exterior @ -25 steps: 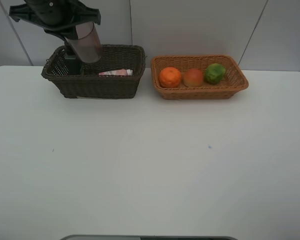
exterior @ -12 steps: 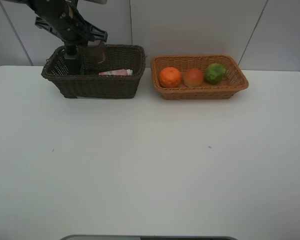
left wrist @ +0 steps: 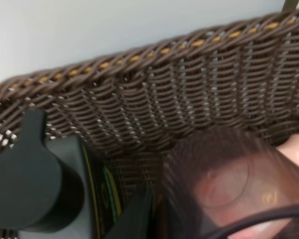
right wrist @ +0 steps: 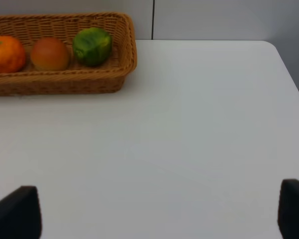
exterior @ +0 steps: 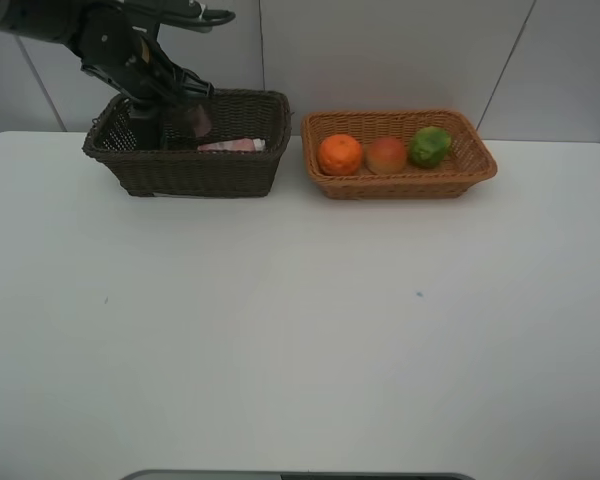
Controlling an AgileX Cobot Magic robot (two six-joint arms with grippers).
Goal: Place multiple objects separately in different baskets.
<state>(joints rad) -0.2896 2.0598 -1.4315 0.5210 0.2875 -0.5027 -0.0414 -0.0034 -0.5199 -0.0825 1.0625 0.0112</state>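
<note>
Left gripper (exterior: 185,100): clamped on cup (exterior: 196,120), held inside dark basket (exterior: 180,170), between pump bottle (left wrist: 35,184) and pink bottle (exterior: 230,145)
Cup axis: tilted; the drop is judged straight below

I see three fruits (exterior: 385,153) side by side in the light basket (exterior: 480,165); cup (exterior: 194,119), pump bottle (exterior: 145,129), pink bottle (exterior: 231,145) in the dark basket (exterior: 195,172).

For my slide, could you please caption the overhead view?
Left arm lowers cup into dark basket; three fruits fill light basket.
</note>
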